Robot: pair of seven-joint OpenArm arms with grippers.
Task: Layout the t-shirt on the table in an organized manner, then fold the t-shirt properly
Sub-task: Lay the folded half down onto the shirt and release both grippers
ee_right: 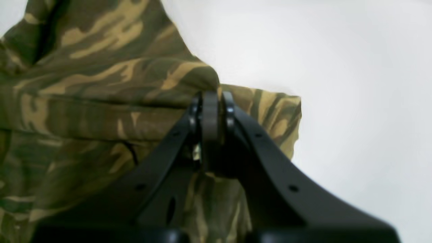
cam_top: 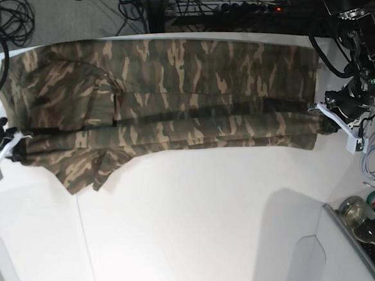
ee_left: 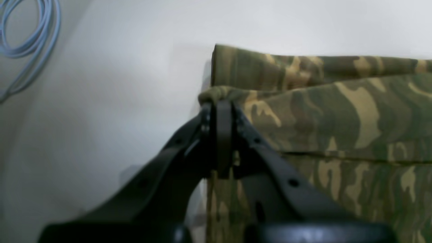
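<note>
The setting is a robotics lab or test bench, not a home. A wide white table with a curved edge and a thin seam fills the base view. Two arms carrying cameras stand at its left and right sides. Black cables lie tangled on the grey floor at the upper left of the frame, and more wiring with a small red light sits at the upper right. A coiled pale cable hangs at the right edge, above a glass bottle.
</note>
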